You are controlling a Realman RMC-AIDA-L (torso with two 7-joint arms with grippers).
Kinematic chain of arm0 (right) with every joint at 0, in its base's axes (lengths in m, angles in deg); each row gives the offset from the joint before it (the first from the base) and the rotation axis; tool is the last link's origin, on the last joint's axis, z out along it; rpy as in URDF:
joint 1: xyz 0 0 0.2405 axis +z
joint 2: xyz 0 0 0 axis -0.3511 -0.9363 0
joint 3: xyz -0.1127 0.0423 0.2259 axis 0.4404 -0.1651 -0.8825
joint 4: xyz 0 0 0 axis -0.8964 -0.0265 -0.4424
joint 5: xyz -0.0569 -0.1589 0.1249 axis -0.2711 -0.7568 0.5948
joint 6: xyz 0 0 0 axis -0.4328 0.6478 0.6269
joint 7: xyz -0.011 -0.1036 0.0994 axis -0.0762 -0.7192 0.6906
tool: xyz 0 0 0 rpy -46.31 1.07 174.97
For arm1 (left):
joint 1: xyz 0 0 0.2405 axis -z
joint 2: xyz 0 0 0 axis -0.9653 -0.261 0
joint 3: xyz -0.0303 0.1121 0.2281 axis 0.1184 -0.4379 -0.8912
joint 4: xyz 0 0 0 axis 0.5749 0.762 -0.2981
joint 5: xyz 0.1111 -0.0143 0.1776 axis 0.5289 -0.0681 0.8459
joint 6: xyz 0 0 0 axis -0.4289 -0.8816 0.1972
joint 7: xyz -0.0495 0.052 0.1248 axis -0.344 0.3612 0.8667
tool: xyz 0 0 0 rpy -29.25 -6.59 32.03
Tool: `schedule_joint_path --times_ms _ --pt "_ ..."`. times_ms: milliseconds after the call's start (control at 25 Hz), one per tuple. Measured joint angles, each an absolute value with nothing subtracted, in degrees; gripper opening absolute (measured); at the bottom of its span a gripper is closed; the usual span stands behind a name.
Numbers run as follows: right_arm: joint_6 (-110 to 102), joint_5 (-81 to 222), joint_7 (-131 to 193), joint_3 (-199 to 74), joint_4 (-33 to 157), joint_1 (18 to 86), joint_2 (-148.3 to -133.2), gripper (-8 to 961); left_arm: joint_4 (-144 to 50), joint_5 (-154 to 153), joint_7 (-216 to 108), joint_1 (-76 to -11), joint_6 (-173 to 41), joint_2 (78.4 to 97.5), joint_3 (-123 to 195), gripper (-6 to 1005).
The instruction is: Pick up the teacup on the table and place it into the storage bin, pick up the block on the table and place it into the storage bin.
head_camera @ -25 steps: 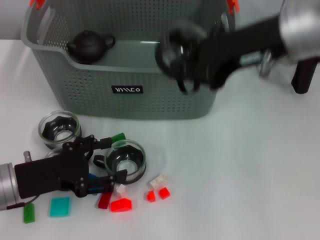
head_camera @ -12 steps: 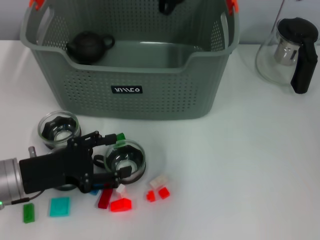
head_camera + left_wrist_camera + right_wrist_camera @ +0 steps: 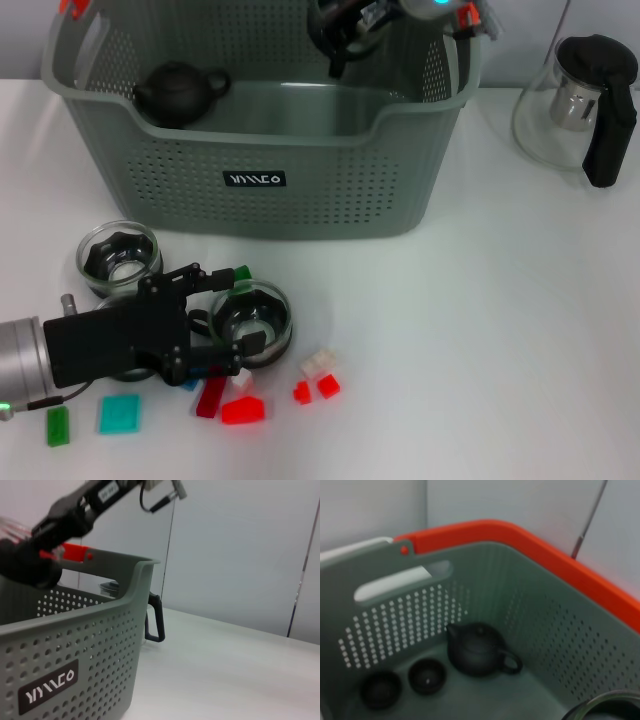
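While the open left tool (image 3: 215,320) flanks a teacup (image 3: 252,318), the storage bin (image 3: 330,190) reads "YIMEO".

Left pincer (image 3: 215,318): matte black, boxy body with small screws; silver cylindrical wrist behind it. Right pincer (image 3: 345,25): black, with thin cables and a white label.

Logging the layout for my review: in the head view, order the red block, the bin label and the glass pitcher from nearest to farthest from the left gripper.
From the left gripper:
1. Red block, just in front of it on the table.
2. Bin label, on the bin's front wall, behind the gripper.
3. Glass pitcher, far right, beside the bin.
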State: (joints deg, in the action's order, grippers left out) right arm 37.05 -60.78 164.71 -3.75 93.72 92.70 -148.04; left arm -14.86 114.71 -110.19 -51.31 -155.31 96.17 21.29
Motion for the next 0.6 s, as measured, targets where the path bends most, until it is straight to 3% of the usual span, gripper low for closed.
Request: schedule_joint_path --times_ms 600 --pt "28.4 -56.4 159.9 -3.4 84.9 91.5 -148.38 63 -14.8 114.7 -110.2 -51.3 -155.2 96.49 21.0 885"
